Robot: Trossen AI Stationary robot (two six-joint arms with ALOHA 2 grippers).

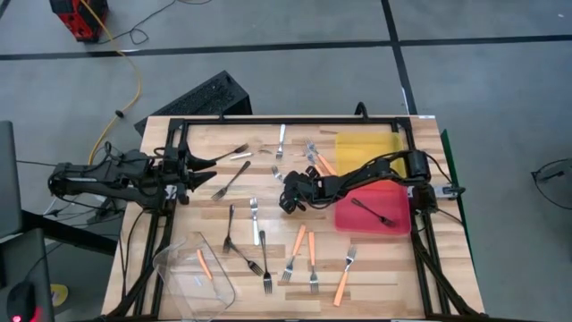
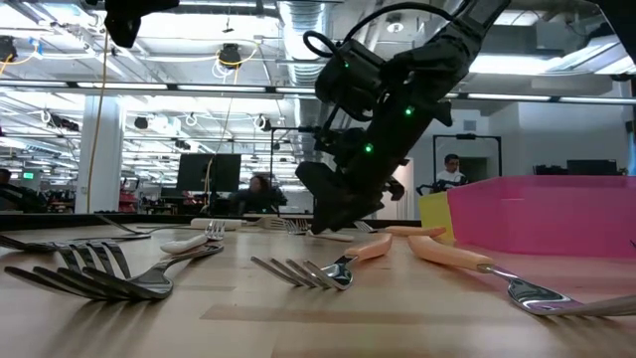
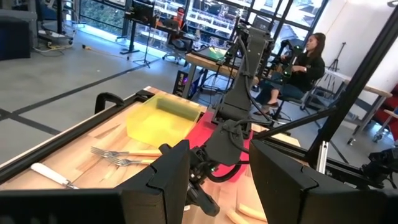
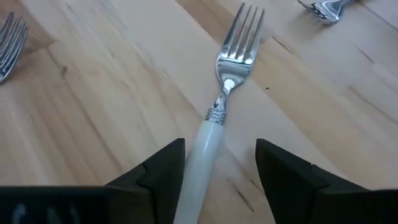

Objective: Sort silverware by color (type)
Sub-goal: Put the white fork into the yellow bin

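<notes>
My right gripper [image 1: 289, 201] is open, low over the middle of the table. Its fingers stand on either side of a white-handled fork's handle [image 4: 208, 146]. That fork lies flat on the wood with its metal tines [image 4: 244, 28] pointing away from the gripper. In the low view the right gripper [image 2: 333, 221] hangs just above the tabletop. My left gripper [image 1: 204, 165] is open and waits above the table's left side, shown open in its wrist view [image 3: 217, 186]. Orange-handled forks [image 1: 299, 250], dark forks [image 1: 231, 228] and another white-handled fork [image 1: 255, 219] lie scattered on the table.
A red tray [image 1: 398, 224] at the right holds one dark fork [image 1: 374, 212]. A yellow tray [image 1: 366, 148] lies beyond it. A clear tub [image 1: 192, 273] at the near left holds an orange fork [image 1: 204, 264]. A person [image 3: 305, 59] sits beyond the table.
</notes>
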